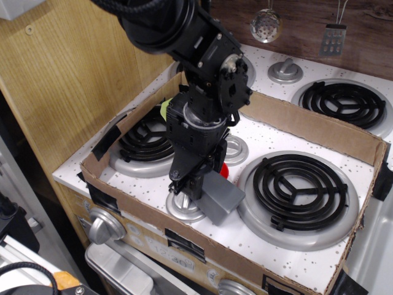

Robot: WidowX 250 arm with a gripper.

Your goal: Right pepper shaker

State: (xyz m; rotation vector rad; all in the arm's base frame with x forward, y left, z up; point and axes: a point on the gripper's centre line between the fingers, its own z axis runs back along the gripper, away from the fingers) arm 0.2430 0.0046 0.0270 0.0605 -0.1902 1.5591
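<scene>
The pepper shaker [221, 196] is a matte grey block lying on its side on the white stove top, between the front-left and front-right burners. Its cap end is hidden under my gripper. My black gripper [186, 187] points down at the shaker's left end and touches or nearly touches it. The fingers look about half open, but I cannot tell whether they grip the shaker. A small red item [223, 170] lies just behind the shaker, half hidden by the arm.
A low cardboard wall [307, 123] rings the stove top. Black coil burners sit at front right [295, 187] and left [144, 141]. Flat silver knobs lie under the gripper [181, 211] and behind it [236, 149]. A green item [164, 110] shows behind the arm.
</scene>
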